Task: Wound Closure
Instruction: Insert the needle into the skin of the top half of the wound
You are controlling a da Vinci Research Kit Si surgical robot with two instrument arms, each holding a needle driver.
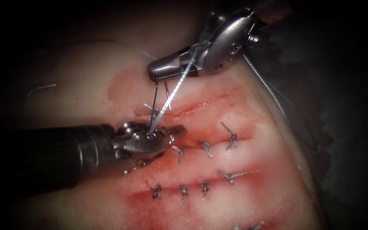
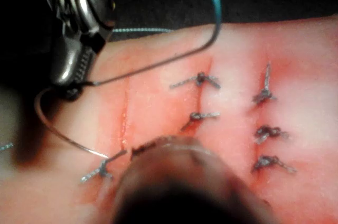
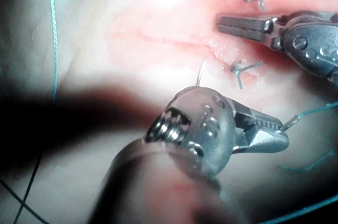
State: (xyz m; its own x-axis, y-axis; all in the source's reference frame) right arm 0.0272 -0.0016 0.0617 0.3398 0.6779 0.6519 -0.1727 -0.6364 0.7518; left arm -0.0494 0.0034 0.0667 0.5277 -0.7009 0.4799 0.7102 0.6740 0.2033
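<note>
My right tool [image 1: 154, 76] reaches in from the upper right, its jaws shut on the curved needle [image 1: 154, 98] near its thread end. The needle [image 2: 45, 123] arcs down from those jaws [image 2: 74, 89]. Its point meets the tissue [image 1: 256, 149] beside a knot at the left end of the upper cut [image 1: 196, 105]; I cannot tell whether it has entered. Blue thread [image 1: 175, 89] runs from the right tool down past the left tool's wrist. My left tool [image 1: 177, 129] lies low over the tissue just below that cut, jaws [image 3: 227, 23] shut with nothing seen between them.
Two lower cuts carry rows of knotted stitches [image 1: 205, 148] with short cut ends. Red fluid [image 1: 162, 204] stains the tissue around them. Loose thread [image 1: 277, 102] trails off the tissue's right edge, and more [image 1: 39, 88] lies at the far left.
</note>
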